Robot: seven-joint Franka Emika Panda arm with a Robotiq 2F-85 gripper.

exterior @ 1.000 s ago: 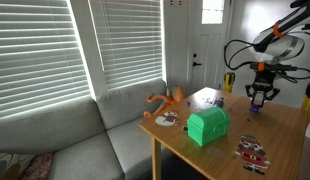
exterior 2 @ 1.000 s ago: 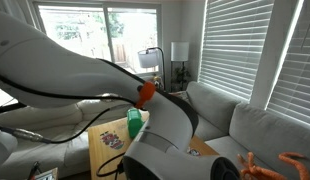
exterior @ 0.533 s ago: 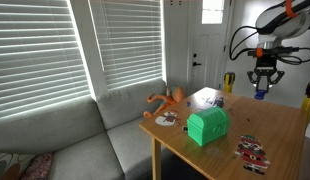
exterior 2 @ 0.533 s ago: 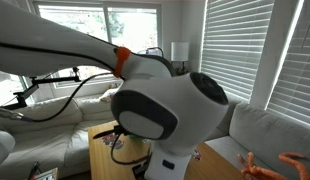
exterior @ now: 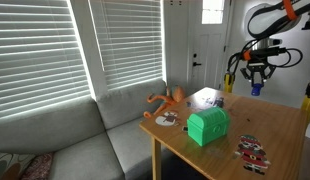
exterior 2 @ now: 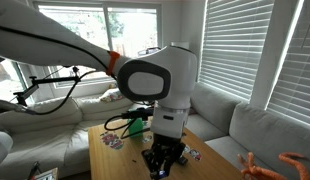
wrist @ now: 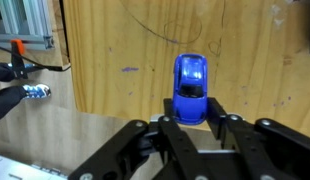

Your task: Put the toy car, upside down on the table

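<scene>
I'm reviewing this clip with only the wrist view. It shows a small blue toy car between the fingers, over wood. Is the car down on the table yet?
Observer: No. In an exterior view the gripper holds the small dark-blue toy car high above the light brown wooden table.
Operator: Is anything on the table that I cannot see?
Observer: A green toy chest stands on it, well away from the gripper.
Operator: Anything else?
Observer: An orange octopus-like toy lies on the sofa beside the table.
</scene>
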